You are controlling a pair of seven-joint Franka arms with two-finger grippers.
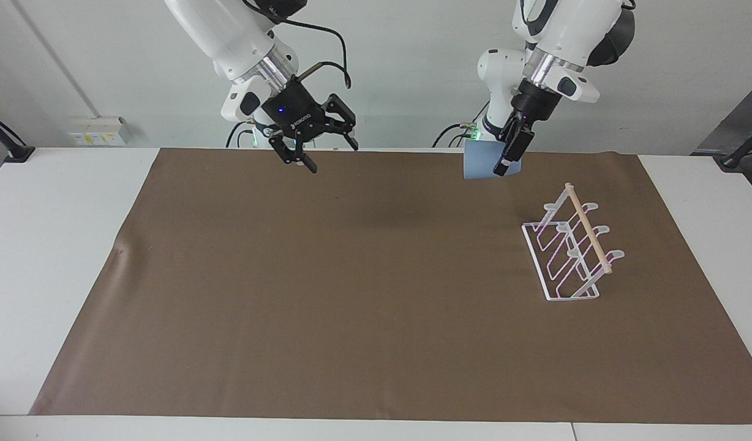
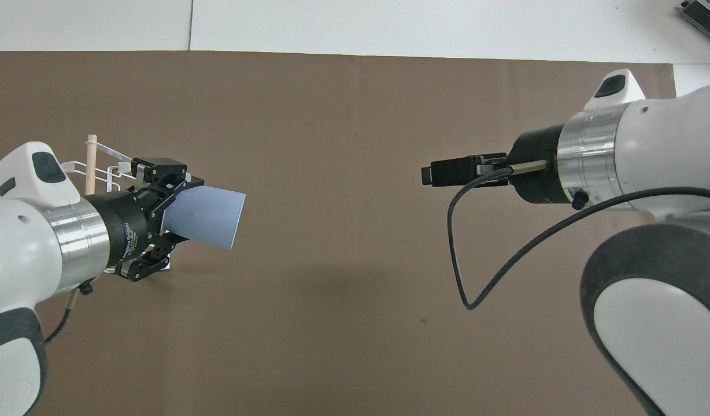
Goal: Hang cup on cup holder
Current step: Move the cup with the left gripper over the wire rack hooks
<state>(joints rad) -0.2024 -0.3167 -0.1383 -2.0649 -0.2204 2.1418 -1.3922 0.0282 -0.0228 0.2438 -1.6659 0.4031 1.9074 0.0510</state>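
Note:
The light blue cup [image 1: 481,164] is held in the air by my left gripper [image 1: 509,154], which is shut on its narrow base; its mouth points down and a little toward the right arm's end. It hangs over the brown mat beside the cup holder [image 1: 571,248], a white wire rack with a wooden rod on top. In the overhead view the cup [image 2: 207,218] sticks out of the left gripper [image 2: 174,216], and the arm hides part of the cup holder [image 2: 103,164]. My right gripper [image 1: 330,155] is open and empty high over the mat; it also shows in the overhead view [image 2: 442,173].
A brown mat [image 1: 351,294] covers most of the white table [image 1: 51,245]. The rack stands on it toward the left arm's end. A grey device [image 2: 705,14] lies off the mat at the table's corner farthest from the robots.

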